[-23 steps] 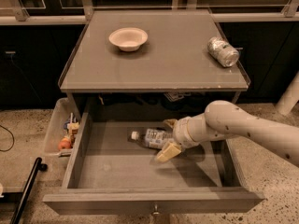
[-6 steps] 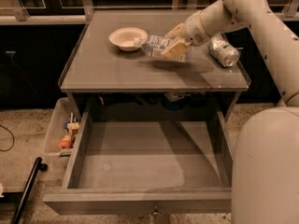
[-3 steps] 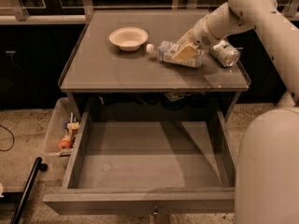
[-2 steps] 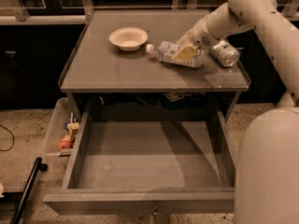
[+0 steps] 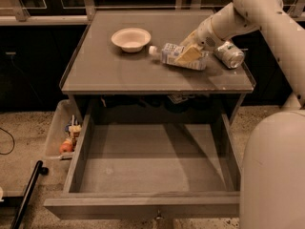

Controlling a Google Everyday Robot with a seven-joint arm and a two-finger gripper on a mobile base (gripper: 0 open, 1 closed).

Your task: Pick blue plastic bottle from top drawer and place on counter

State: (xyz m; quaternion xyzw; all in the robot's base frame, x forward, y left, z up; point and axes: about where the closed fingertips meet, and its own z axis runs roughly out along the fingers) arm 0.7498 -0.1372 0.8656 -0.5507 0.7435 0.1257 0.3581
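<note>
The blue plastic bottle [image 5: 169,52] lies on its side on the counter [image 5: 119,73], white cap pointing left toward the bowl. My gripper [image 5: 190,47] reaches in from the upper right. It is open around the bottle's right half, with one yellowish finger [image 5: 188,55] across the label. The top drawer [image 5: 152,161] is pulled fully out below the counter. Its grey floor holds nothing, and the small knob [image 5: 157,218] shows at its front centre.
A pale bowl [image 5: 131,38] stands on the counter left of the bottle. A silver can [image 5: 229,54] lies just right of the gripper. A narrow tray of colourful items [image 5: 66,135] sits left of the drawer. My pale body [image 5: 274,175] fills the lower right.
Since 2 s ago the gripper has lowered the bottle from above the counter onto its surface. Over the last second nothing has visibly moved.
</note>
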